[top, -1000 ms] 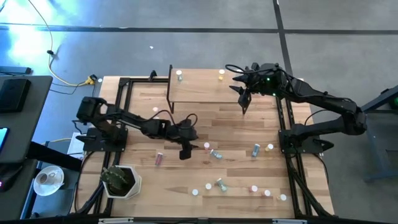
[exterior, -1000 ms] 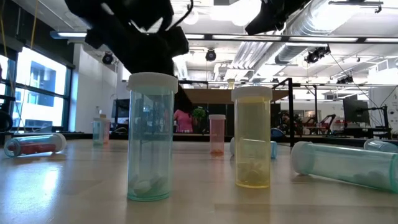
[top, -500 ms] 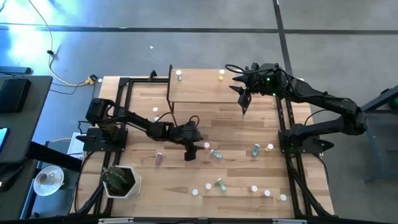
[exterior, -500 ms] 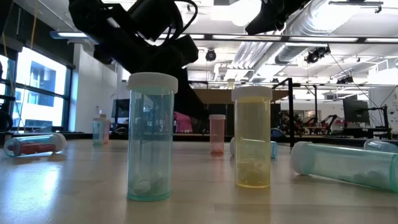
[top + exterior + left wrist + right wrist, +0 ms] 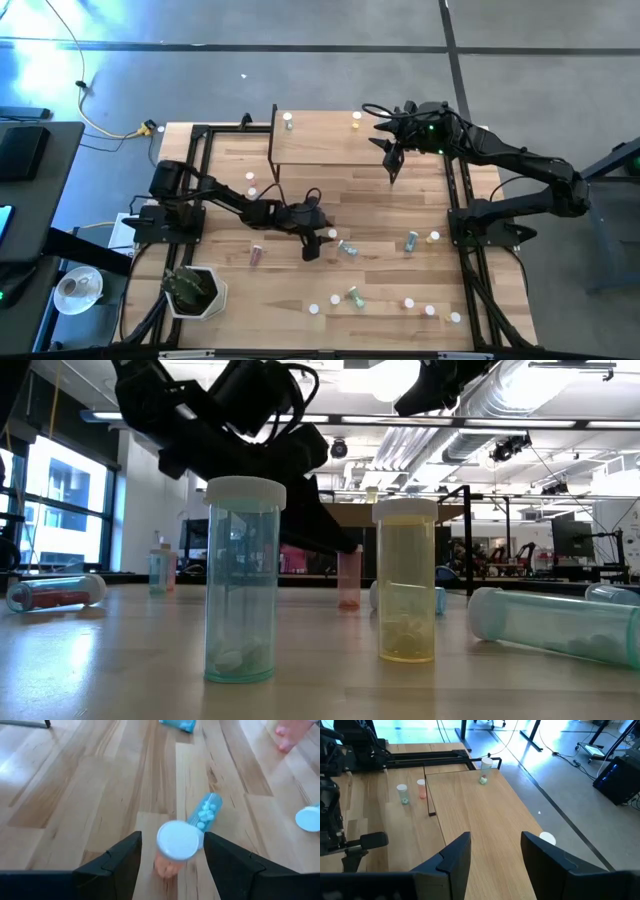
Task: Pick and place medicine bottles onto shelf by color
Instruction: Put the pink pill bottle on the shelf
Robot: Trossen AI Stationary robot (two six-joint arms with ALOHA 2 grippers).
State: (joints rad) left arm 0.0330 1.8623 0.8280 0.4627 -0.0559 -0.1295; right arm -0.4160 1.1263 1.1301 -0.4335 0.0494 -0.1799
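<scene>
Landmark: the shelf [image 5: 330, 140], a light-wood board at the far side of the table [image 5: 220, 290].

Left arm reaches from its base toward the table middle, in front of the shelf. Left gripper [image 5: 311, 245] hangs just over an upright pink bottle [image 5: 172, 852] with a white cap. In the left wrist view the two dark fingers [image 5: 112, 865] stand wide apart, one on each side of the cap, not touching it. Nothing held. A blue bottle [image 5: 205, 812] lies on its side close beside the pink one, on the side away from the gripper.

On the shelf: one bottle with a greenish body [image 5: 288, 122] at the far left corner, one yellow bottle [image 5: 356, 121] along the far edge toward the right. Just left of the shelf, on the table, two small upright bottles [image 5: 250, 182].

More bottles are scattered on the table in front of the shelf: a pink one lying down [image 5: 256, 255] to the left, a teal one [image 5: 411, 241] and a yellow one [image 5: 433, 238] to the right, several more [image 5: 354, 296] near the table's front edge.

Right gripper [image 5: 391, 160] waits at the shelf's right end, above its edge. Its fingers [image 5: 452, 862] stand apart with bare shelf board between them; it grips nothing.

Low view: a tall teal bottle [image 5: 243, 580] and a yellow bottle [image 5: 406, 580] stand upright nearest the camera.
</scene>
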